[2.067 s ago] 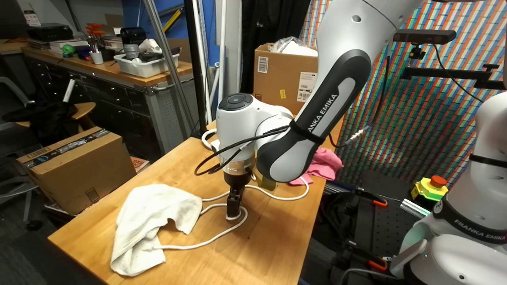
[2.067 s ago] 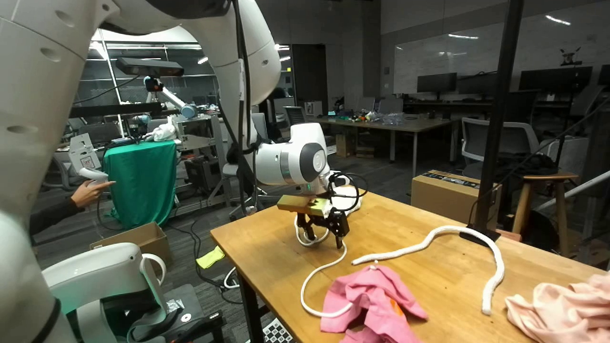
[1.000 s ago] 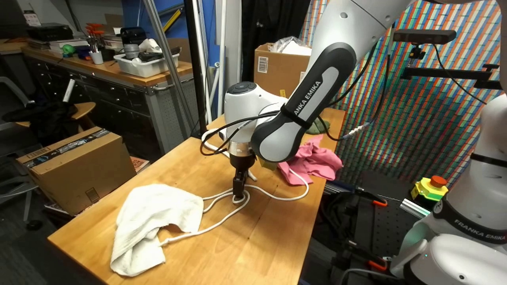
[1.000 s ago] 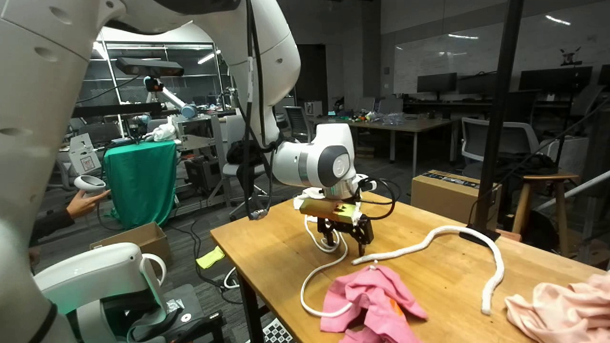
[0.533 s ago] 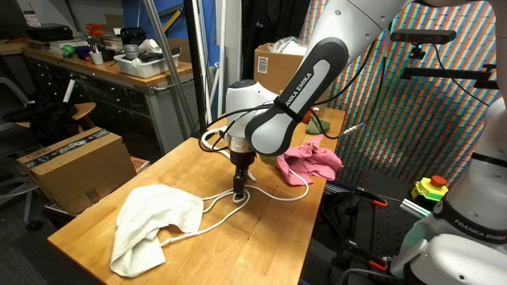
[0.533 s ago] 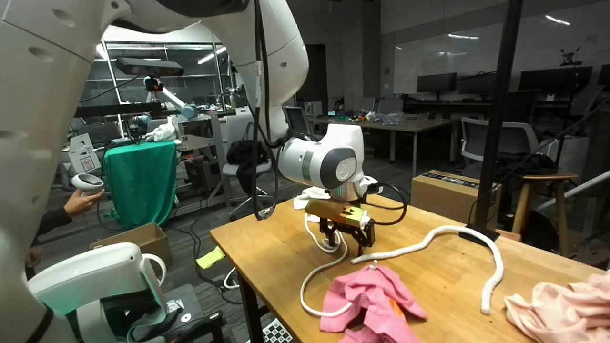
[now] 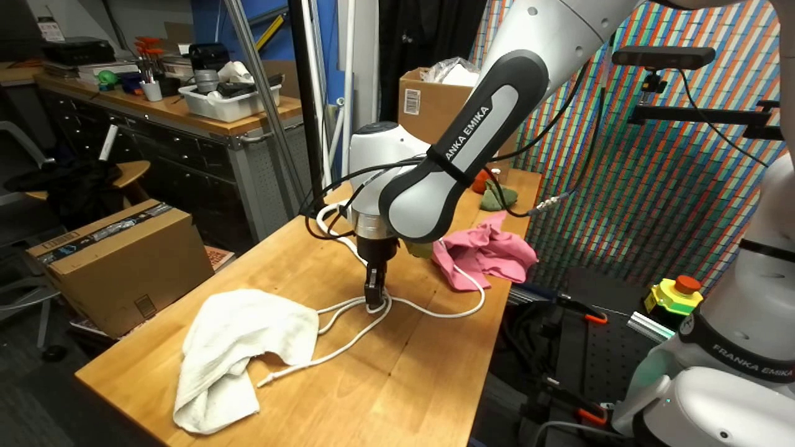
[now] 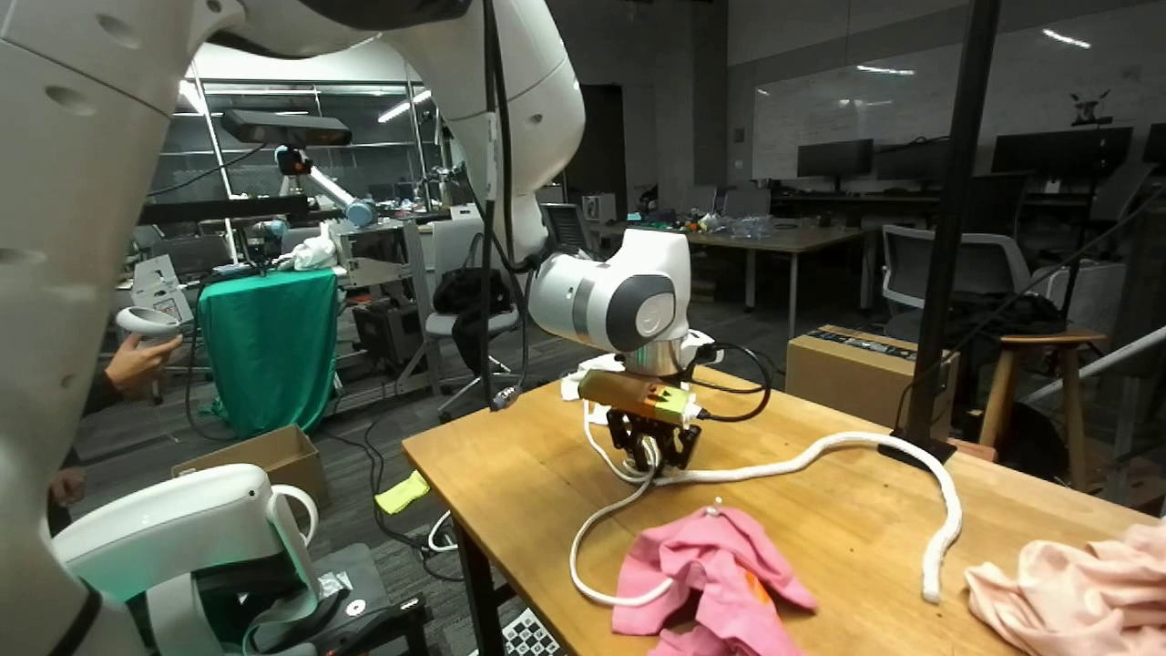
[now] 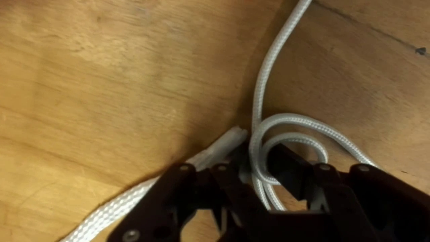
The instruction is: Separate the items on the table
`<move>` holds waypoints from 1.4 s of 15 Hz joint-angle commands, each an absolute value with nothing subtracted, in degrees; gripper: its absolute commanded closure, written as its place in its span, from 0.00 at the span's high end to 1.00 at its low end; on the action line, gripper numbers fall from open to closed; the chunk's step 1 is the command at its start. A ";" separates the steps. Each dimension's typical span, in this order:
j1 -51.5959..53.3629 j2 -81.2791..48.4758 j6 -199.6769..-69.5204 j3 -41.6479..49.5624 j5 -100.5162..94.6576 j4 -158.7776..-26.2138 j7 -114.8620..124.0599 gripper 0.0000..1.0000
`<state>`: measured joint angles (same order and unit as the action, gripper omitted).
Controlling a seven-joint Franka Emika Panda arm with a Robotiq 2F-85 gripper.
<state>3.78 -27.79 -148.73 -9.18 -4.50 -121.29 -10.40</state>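
desk: light-brown wood with streaked grain; a dark seam and speck show in the wrist view.
white cloth: matte and creased, near the desk's corner, 1 edge lifted in a small arch.
pink cloth: soft crumpled heap with an orange patch, by the desk's edge.
thick rope: white, coarse, shiny chequered weave; in an exterior view it bends across the desk like a hook.
peach cloth: loose rounded folds, just beside the thick rope's far end.
end effector: black jointed links, low over the desk; its 2 fingers are drawn in, clamped on the bunched thin cord.
thin cord: white, round, finely braided, curled into small loops at the fingers; 2 strands reach the white cloth, and a longer curve runs to the pink cloth.
rope end: blunt, against 1 finger, shifted inward toward the loops since the earlier frame; whether it is pinched too i cannot tell.
fingers: apart a moment earlier, now brought in on the thin cord.
cord tip: was at the white cloth's edge; now clear of it, on bare wood.
cloths: all 3 lie where they lay.
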 commanded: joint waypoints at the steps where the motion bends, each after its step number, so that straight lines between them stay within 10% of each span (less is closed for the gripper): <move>1: 3.77 -25.17 -148.61 -9.57 -3.73 -123.53 -11.76 0.03; 21: 6.03 10.31 -162.21 -7.62 0.32 -145.72 -6.97 0.07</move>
